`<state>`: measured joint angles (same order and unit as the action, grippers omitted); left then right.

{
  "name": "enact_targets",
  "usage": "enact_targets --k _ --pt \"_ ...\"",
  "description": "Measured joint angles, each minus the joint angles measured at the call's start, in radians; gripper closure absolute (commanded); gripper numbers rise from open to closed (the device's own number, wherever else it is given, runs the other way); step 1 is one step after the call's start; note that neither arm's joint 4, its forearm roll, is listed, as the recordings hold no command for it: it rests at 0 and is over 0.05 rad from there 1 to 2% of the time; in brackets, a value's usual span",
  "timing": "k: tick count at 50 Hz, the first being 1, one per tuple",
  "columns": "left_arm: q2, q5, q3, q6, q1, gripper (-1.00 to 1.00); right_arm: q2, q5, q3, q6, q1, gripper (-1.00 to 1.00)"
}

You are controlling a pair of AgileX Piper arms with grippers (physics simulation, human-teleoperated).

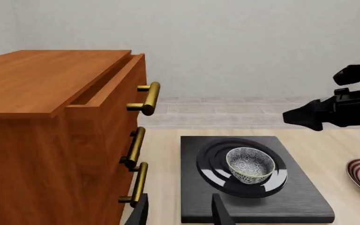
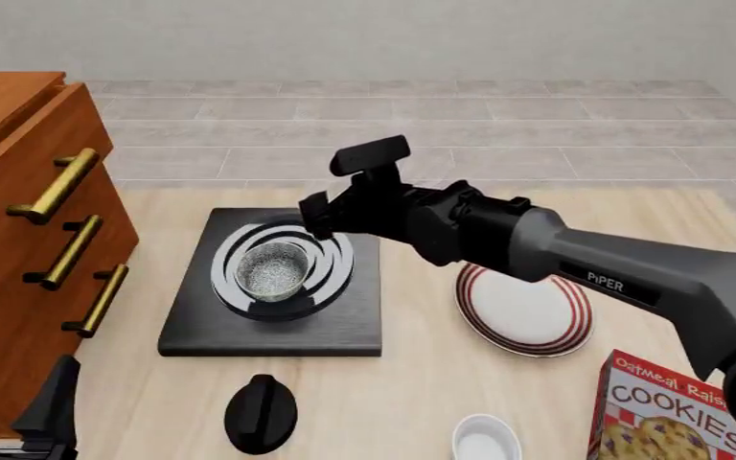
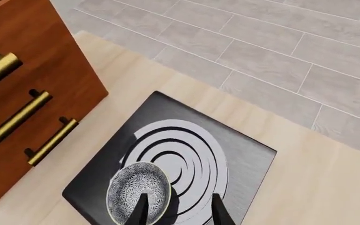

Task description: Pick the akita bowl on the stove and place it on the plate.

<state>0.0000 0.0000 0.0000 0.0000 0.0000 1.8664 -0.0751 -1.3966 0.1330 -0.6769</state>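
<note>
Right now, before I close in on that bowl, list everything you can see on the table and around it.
Speckled grey-white akita bowl: one, on the stove's rings.
Black square stove: one, table centre-left.
Red-ringed white plate: one, right of the stove.
Black round knob: one, near the stove's front edge.
Plain white small bowl: one, front.
Red cookie box: one, front right.
Wooden drawer cabinet: one, brass handles, left.
Right gripper: open, above the akita bowl.
Left gripper: open, front left, by the cabinet.
</note>
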Motion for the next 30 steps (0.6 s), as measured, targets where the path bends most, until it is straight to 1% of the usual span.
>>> enact_targets --k 11,30 --pt "0.000 0.000 0.000 0.000 0.000 -1.00 0.035 0.013 -0.021 0.007 -0.002 -1.00" --pt "0.000 0.000 0.000 0.000 0.000 -1.00 0.090 0.051 -0.033 0.041 -0.002 -1.00"
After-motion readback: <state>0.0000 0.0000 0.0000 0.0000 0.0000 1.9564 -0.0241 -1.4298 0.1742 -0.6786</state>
